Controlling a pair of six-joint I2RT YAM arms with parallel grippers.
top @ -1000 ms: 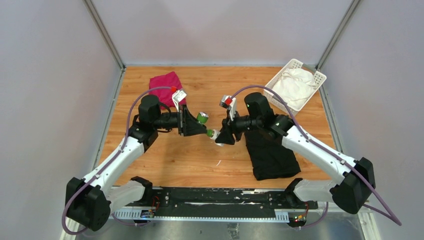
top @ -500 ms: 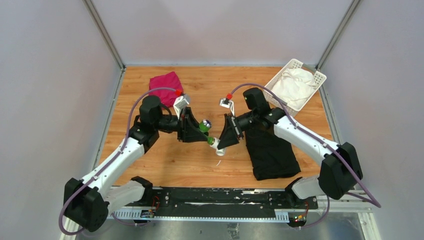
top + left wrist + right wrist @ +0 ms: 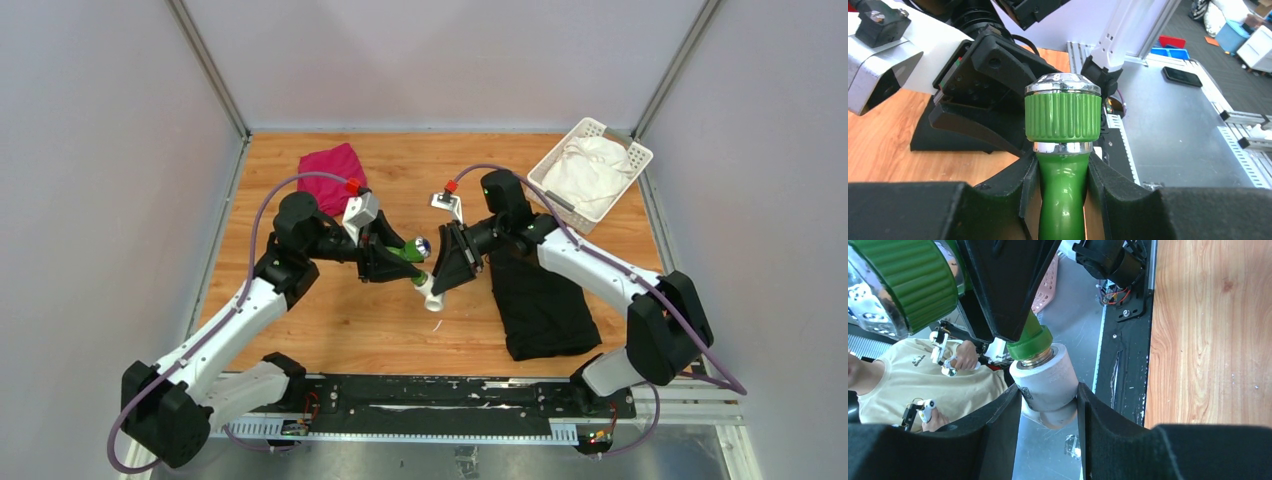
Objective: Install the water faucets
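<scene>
Above the middle of the bench [image 3: 340, 325], the two arms meet with both tools raised clear of the surface.

Left tool [image 3: 1063, 169]: closed on the green tap [image 3: 1063, 117]. The two black fingers clamp the glossy stem just below the chrome collar. The ribbed round knob with its chrome cap stands beyond the fingertips.

Right tool [image 3: 1045, 405]: closed on the white pipe fitting [image 3: 1042, 382]. The fingers press its cylindrical body from both sides.

Tap and fitting are end to end. The tap's green collar and metal thread sit at the mouth of the fitting, touching it. How far the thread has entered cannot be told.

From the top camera, the joined pair lies between the two tools, with the tap toward the left arm and the fitting toward the right arm and nearer the arm bases.

Other items on the bench:
- red cloth [image 3: 333, 165] at the far left;
- black cloth [image 3: 540, 305] beneath the right arm;
- white basket [image 3: 592, 124] at the far right corner, holding a white cloth [image 3: 588, 168].
</scene>
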